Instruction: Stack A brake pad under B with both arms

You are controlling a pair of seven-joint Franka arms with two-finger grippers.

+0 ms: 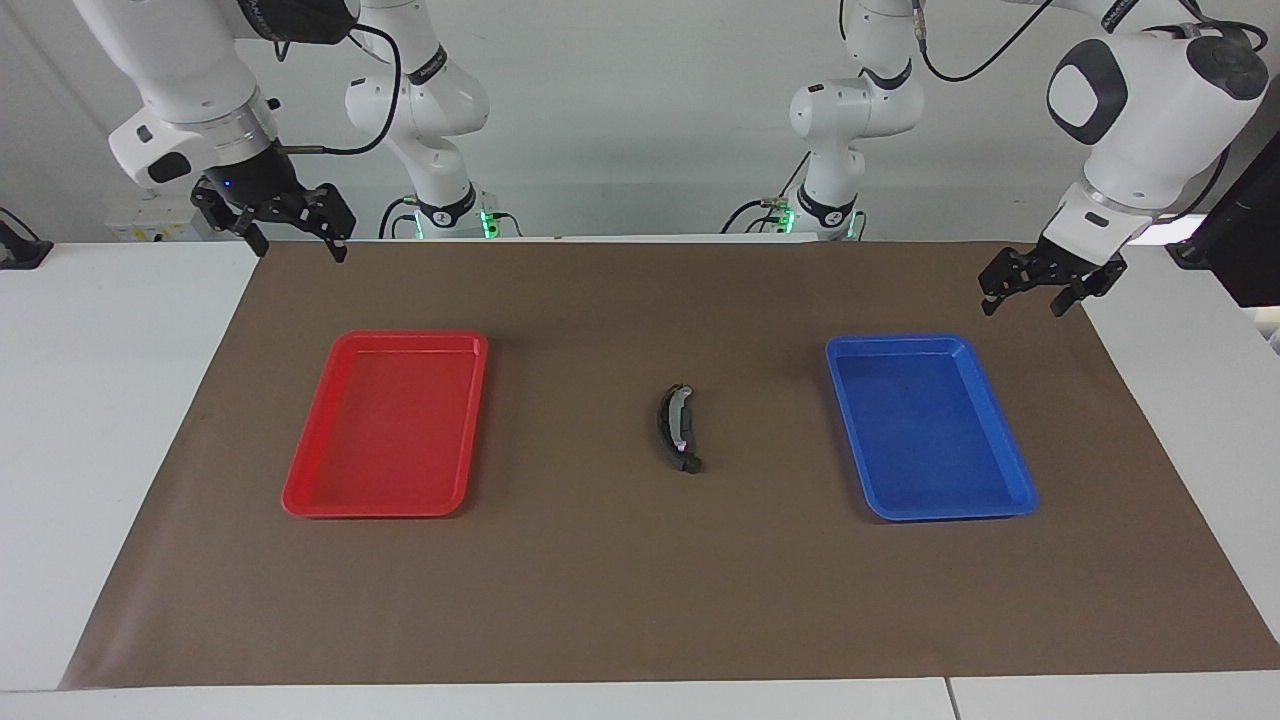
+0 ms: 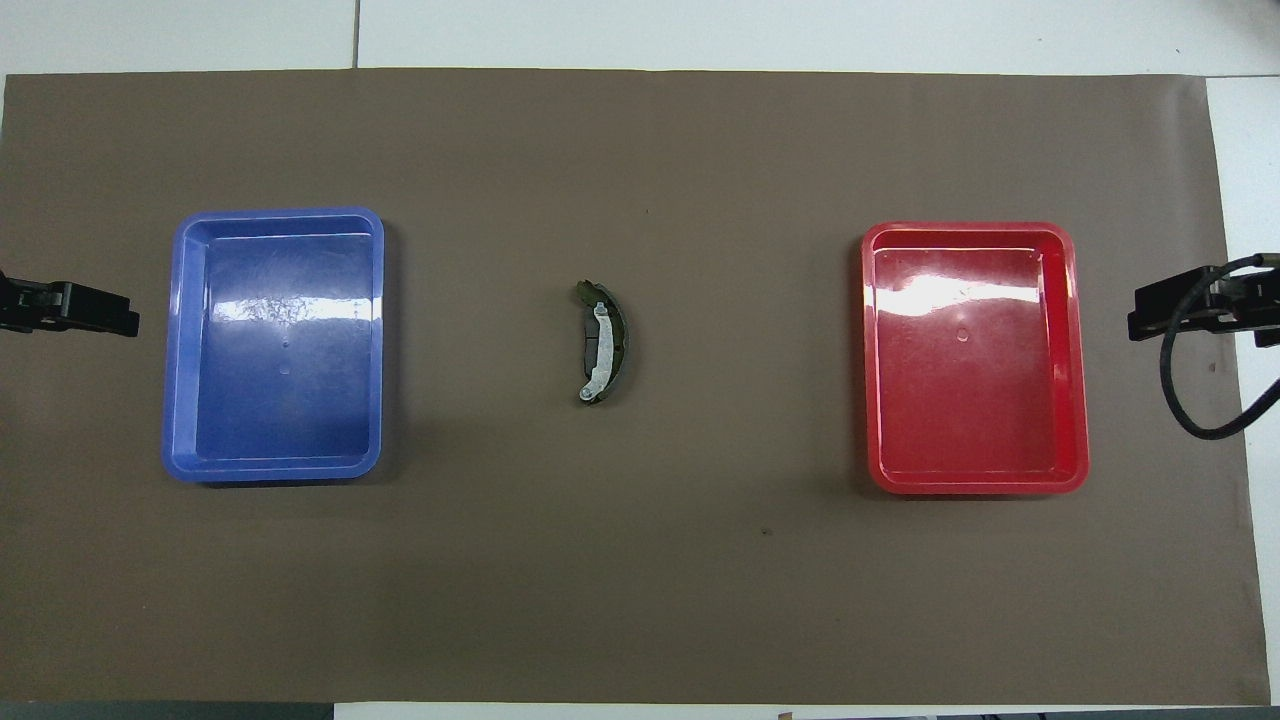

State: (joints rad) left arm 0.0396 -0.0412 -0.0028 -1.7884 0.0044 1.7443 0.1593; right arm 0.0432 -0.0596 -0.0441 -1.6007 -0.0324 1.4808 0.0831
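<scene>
B (image 1: 676, 425), the long crescent-curved dark piece with a light grey strip, lies in the middle of the brown mat, between the two trays; it also shows in the overhead view (image 2: 603, 342). A short dark pad (image 2: 588, 346) shows along its inner edge, seemingly beneath it, mostly hidden. My left gripper (image 1: 1035, 290) hangs open and empty above the mat's edge at the left arm's end, seen also from overhead (image 2: 110, 318). My right gripper (image 1: 295, 240) hangs open and empty above the mat's edge at the right arm's end, seen also from overhead (image 2: 1150, 322). Both are well apart from the pieces.
A blue tray (image 1: 1010, 470) lies toward the left arm's end and a red tray (image 1: 310, 470) toward the right arm's end; both hold nothing. The brown mat (image 1: 640, 600) covers most of the white table. A black cable (image 2: 1185, 400) loops by the right gripper.
</scene>
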